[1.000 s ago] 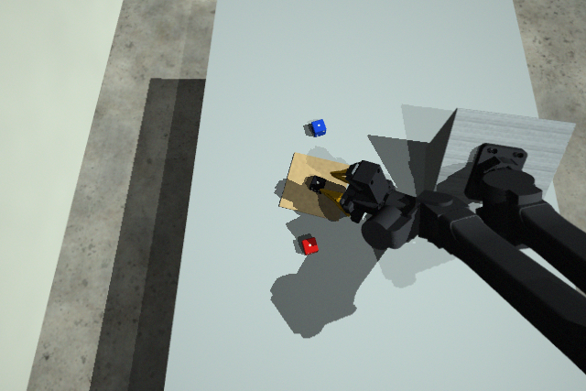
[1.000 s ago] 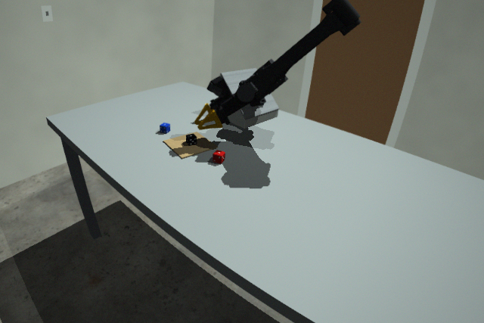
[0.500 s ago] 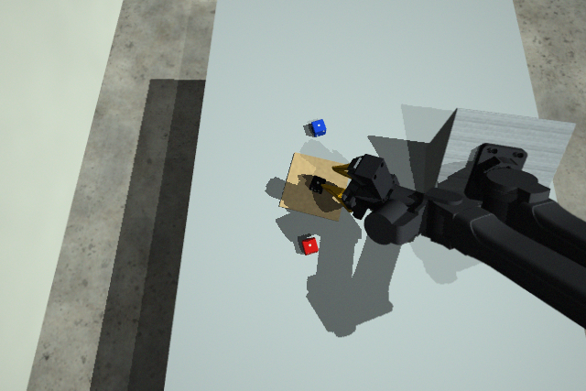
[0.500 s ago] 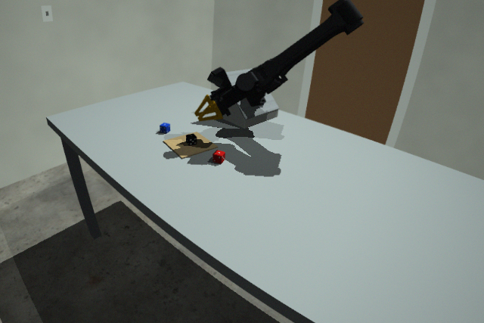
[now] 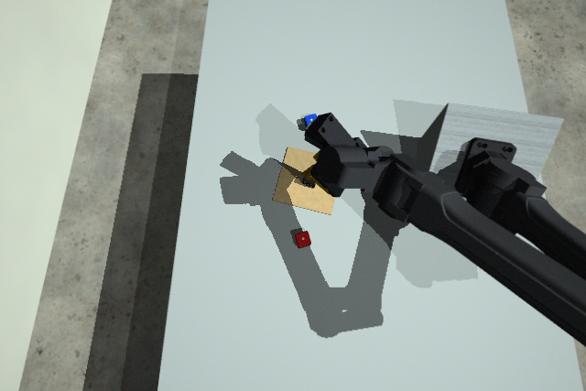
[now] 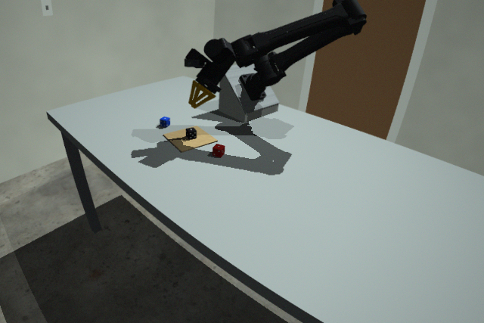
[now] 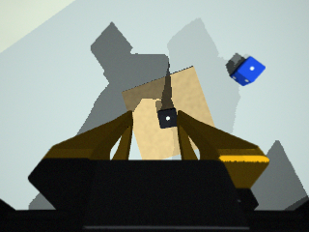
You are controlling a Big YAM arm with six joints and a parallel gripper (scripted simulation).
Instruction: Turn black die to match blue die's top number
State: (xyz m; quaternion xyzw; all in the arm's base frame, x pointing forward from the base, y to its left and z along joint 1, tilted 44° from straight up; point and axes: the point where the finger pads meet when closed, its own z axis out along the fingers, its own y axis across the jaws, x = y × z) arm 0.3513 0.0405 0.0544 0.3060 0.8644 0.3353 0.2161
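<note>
Red die nearest, on the bare table, just off the mat's edge. Tan mat, thin, flat, square, well inside the table edges. Black die flat on the mat, one pip up, inside its border. Gripper raised well above it, yellow fingers partly open, holding nothing. Blue die beyond, one pip up.

Arm raised, folded; fingers half parted, pointing down.
</note>
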